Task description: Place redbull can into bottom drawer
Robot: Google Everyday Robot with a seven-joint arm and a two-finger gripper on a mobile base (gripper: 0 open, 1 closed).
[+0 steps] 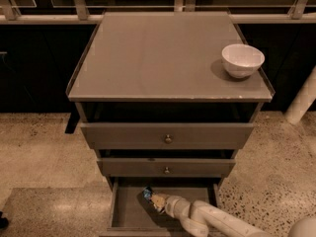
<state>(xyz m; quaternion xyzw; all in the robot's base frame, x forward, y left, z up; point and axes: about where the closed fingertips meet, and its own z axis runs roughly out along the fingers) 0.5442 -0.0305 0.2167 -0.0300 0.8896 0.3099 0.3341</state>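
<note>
Camera view: looking down on a grey cabinet [168, 58], with a white bowl [242, 59] on top at the right, well apart from the work.
Bottom drawer [127, 212]: lowest of three, pulled open toward the camera.
Arm [222, 223]: reaching in from the lower right, angled up-left over the drawer.
Gripper [159, 202]: inside the drawer, near its middle rear; cannot tell how far open or whether clamped on anything.
Redbull can [147, 193]: touching the gripper's tip, just up-left of it, within the drawer's walls; long axis seemingly tilted; resting on the floor or held above it, cannot tell.
Coming move: probably release, then withdrawal down-right along the arm's line.
</note>
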